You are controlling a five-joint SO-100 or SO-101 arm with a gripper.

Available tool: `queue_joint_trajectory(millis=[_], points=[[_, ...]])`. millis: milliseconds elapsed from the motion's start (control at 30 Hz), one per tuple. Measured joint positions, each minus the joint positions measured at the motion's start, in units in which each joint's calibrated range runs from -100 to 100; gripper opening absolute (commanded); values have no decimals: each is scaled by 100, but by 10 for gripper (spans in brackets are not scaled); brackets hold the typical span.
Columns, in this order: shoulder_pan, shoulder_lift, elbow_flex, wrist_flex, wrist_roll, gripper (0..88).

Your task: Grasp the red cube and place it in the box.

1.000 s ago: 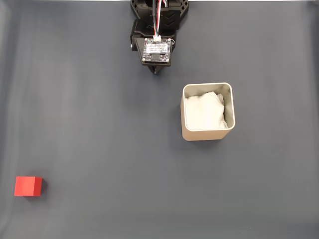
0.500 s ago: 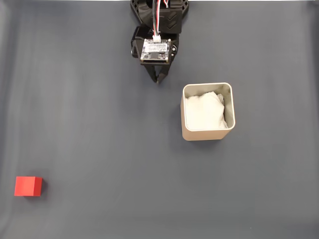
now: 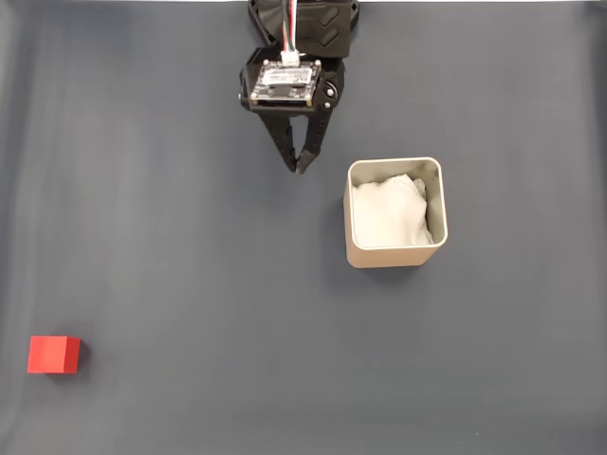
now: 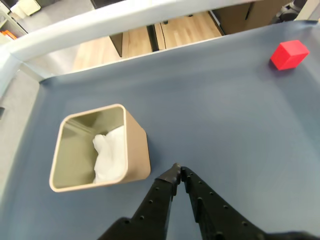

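1. Hovering near the top of the fixed view, my fingers (image 3: 301, 168) are pinched together at the tips, holding nothing.
2. Red cube (image 3: 53, 354) sits on the dark surface (image 3: 190, 265) at bottom left of the fixed view, well apart from me; far right corner in the wrist view (image 4: 289, 54).
3. Box (image 3: 394, 254) upright just right of my fingertips, white padding (image 3: 387, 213) inside.

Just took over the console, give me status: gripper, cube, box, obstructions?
Gripper shut, empty, beside the box. Red cube on the mat, far corner, untouched. Nothing between gripper and cube.
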Motion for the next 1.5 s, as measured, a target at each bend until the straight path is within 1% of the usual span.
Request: queue_joint_trajectory(millis=[267, 700, 867, 1067, 1500], points=[[338, 1534, -2104, 585, 98, 2], [1548, 3763, -4763, 1235, 376, 2], [1992, 4663, -5528, 1267, 464, 2], [2450, 5858, -6612, 1324, 484, 2], [2999, 8185, -9281, 2161, 484, 2]])
